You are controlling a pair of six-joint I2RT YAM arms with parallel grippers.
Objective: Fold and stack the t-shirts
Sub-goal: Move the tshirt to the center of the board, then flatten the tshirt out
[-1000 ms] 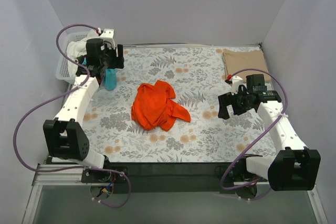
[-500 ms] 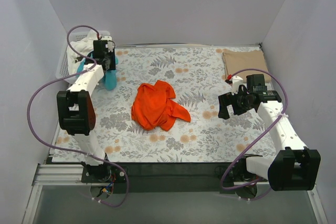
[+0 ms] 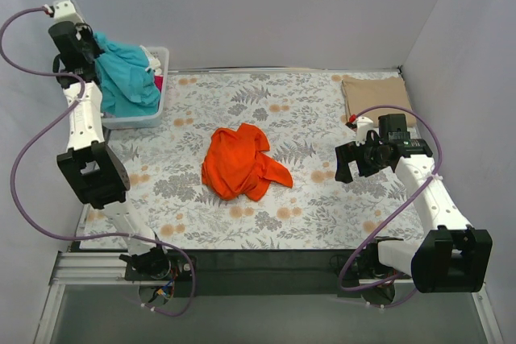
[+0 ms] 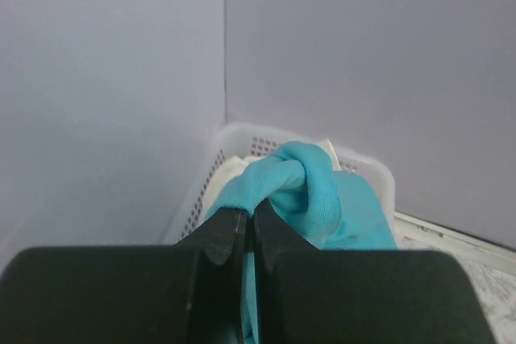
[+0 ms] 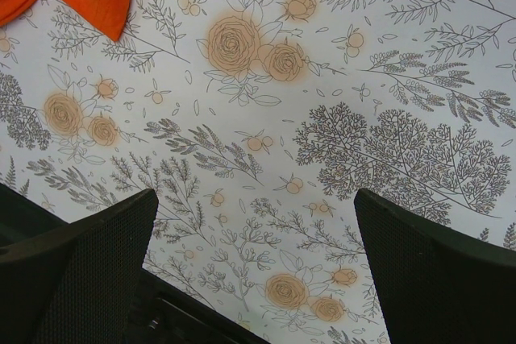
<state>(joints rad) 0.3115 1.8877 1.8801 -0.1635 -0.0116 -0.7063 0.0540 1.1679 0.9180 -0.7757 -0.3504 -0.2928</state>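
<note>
left arm point(image 3: 82, 118): upright, wrist at upper left of frame | left gripper point(image 4: 244, 230): jaws pinched together on teal t-shirt point(image 4: 316, 192) | right arm point(image 3: 427, 195): extended at right | right gripper point(image 5: 254, 243): jaws spread wide, pointing down

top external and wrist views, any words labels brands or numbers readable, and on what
None readable in any view. The orange t-shirt, teal t-shirt and tan cardboard sheet are plain, the white basket shows no label, and the table cover carries only a flower print.
</note>
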